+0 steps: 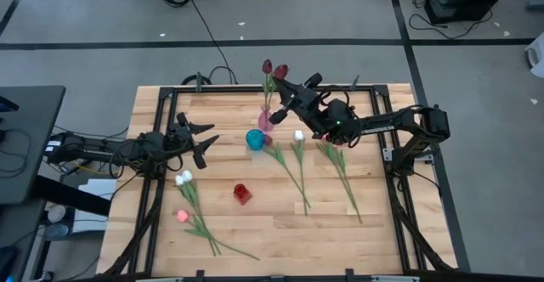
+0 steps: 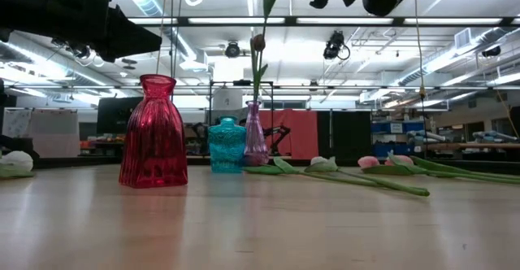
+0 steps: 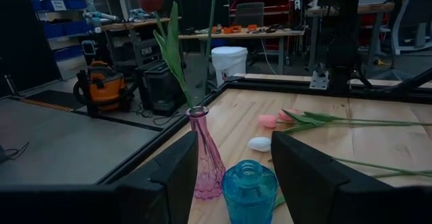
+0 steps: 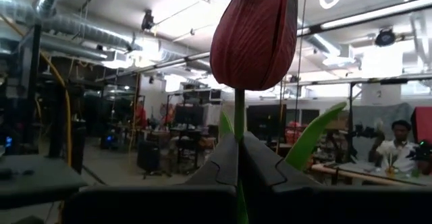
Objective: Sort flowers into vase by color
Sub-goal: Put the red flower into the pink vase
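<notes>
Across the counter (image 1: 374, 231), at about 12 o'clock of center: pink vase (image 1: 266, 121) standing upright with 1 maroon tulip (image 1: 267, 66) already in it. Just beside it toward 6 o'clock, teal vase (image 1: 254, 139); farther toward 6 o'clock, red vase (image 1: 242, 194).

Near 1 o'clock of the pink vase: right gripper (image 1: 287, 86), raised above the counter, clamped tight on the stem of a second maroon tulip (image 4: 255, 30). Head just beside the seated bloom, stem running down from the fingers toward 7 o'clock, so long axis tilted rather than plumb; probably needs only letting go, with the stem end already in the narrow pink neck, toward 7 o'clock from the gripper.

At 9 o'clock of the teal vase: left gripper (image 1: 202, 141), fingers apart, nothing between them, waiting; clearly farther from the pink vase than the right.

Lying flat: 4 tulips (image 1: 297, 167) toward 4 o'clock of the teal vase, 3 more (image 1: 194, 210) at 7 o'clock.
</notes>
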Tool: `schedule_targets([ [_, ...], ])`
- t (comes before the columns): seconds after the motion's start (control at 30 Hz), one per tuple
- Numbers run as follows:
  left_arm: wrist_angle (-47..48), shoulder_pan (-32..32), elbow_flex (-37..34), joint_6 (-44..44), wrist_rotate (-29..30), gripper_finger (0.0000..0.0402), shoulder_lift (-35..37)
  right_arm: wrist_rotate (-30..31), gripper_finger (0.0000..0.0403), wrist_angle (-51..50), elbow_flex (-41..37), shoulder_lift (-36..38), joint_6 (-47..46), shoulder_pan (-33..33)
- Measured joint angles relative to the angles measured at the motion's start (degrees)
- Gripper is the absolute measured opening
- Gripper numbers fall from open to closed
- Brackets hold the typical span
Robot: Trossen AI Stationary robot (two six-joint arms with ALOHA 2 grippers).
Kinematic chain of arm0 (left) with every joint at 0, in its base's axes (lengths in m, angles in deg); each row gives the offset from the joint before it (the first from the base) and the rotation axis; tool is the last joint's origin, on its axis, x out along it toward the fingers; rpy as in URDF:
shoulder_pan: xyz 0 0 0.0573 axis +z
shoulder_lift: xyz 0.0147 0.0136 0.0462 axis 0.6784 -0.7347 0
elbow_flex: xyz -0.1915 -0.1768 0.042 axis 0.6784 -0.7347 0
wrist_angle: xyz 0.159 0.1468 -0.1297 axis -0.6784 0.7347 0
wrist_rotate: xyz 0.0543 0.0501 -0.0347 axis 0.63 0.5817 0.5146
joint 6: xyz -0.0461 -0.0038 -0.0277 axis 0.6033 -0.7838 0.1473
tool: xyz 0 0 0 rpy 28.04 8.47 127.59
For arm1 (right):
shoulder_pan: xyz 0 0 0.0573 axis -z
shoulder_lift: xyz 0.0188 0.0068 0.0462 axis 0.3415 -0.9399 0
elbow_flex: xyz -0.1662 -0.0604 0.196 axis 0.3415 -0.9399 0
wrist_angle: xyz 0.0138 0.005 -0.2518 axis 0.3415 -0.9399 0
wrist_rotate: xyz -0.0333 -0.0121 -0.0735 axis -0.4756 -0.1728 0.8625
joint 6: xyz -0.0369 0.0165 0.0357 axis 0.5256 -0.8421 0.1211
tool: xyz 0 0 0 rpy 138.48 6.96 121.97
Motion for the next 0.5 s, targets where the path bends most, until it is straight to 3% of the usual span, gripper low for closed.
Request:
schedule_targets([
  [0.17,0.0,0.0,0.0,0.0,0.0,0.0192,0.0,-0.2,0.0011,-2.7,0.0,0.0,-2.5,0.2],
  [0.5,-0.7,0.0,0.0,0.0,0.0,0.0192,0.0,-6.2,0.0018,-18.5,0.0,-0.1,-16.3,3.2],
])
